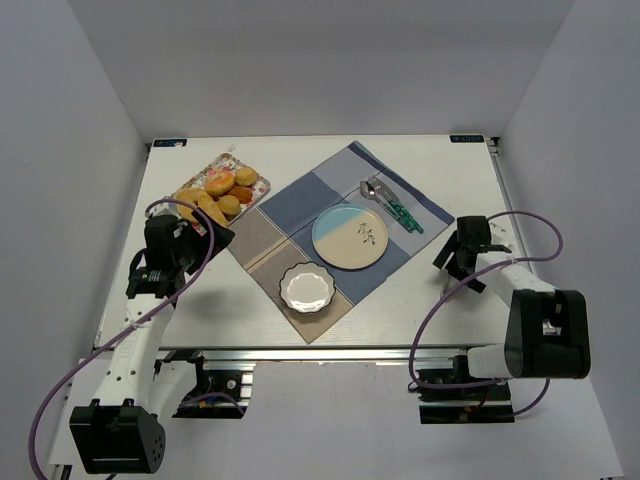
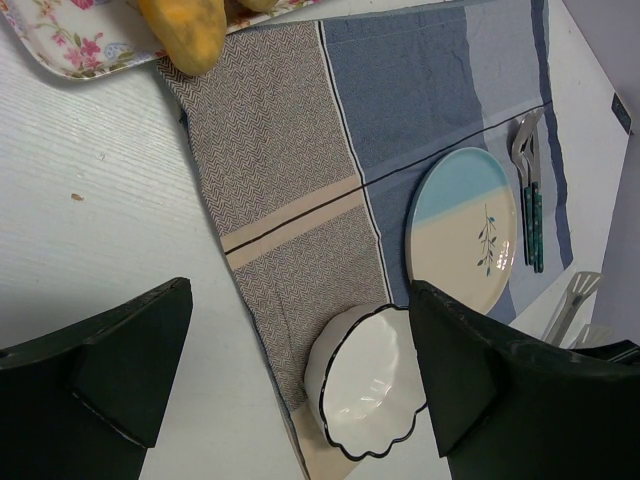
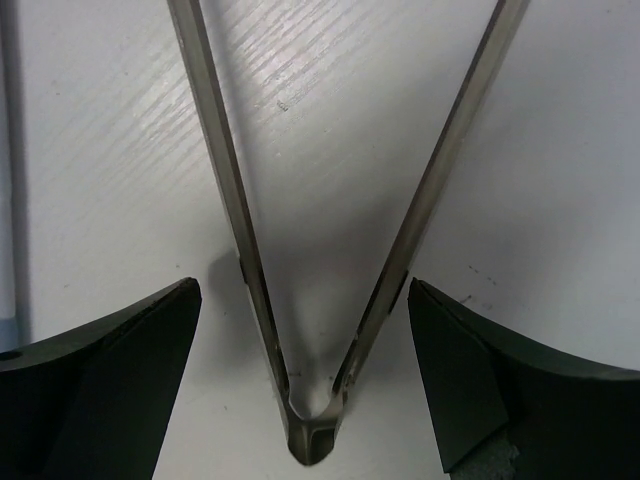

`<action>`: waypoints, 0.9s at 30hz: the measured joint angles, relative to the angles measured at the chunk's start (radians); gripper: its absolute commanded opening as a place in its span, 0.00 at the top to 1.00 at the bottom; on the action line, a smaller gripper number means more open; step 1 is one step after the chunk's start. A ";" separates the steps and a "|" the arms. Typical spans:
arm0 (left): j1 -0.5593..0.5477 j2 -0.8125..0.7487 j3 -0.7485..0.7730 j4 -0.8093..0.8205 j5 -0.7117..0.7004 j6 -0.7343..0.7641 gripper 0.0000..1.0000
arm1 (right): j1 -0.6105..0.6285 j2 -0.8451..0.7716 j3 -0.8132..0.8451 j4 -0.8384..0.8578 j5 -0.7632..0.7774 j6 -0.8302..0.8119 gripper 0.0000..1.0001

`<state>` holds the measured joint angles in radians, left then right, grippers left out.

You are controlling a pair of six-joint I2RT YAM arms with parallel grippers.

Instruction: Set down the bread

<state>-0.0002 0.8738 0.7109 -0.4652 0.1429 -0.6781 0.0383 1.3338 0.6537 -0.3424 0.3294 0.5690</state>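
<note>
Bread [image 1: 222,192] sits piled on tray [image 1: 229,159] overhead; right wrist view shows tongs [image 3: 315,435].

**Two white-and-black arms, purple cables**

Left arm [image 1: 135,345], lower left of the top view: white tubular link, black joint housings. Boxy black left motor block [image 1: 115,440] at the bottom edge. Right arm [image 1: 500,272], lower right: same white link. The right motor block [image 1: 545,335] is bigger and black, with a small pale detail on its face. The left cable [image 1: 33,430] and right cable [image 1: 413,345] are both purple and loop loosely beside their arms. Left gripper [image 1: 205,238] and right gripper [image 1: 452,255] are all black. In the wrist views the left fingers [image 2: 120,370] are chunky matte black wedges with a thin pale edge line. The right fingers [image 3: 110,370] look the same. Screws and markings are too small to tell.
</note>
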 measured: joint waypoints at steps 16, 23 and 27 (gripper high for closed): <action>0.000 0.000 -0.001 0.000 0.000 0.000 0.02 | -0.066 0.162 0.062 0.128 0.067 0.004 0.37; 0.000 -0.006 -0.001 -0.002 -0.002 0.000 0.02 | -0.070 0.123 0.035 0.131 0.021 0.006 0.58; 0.000 -0.018 -0.001 -0.002 -0.002 0.000 0.02 | -0.070 0.062 0.032 0.083 -0.051 -0.016 0.54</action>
<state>-0.0002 0.8558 0.7097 -0.4675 0.1413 -0.6781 -0.0315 1.3956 0.6857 -0.2592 0.2779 0.5526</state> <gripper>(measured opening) 0.982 0.450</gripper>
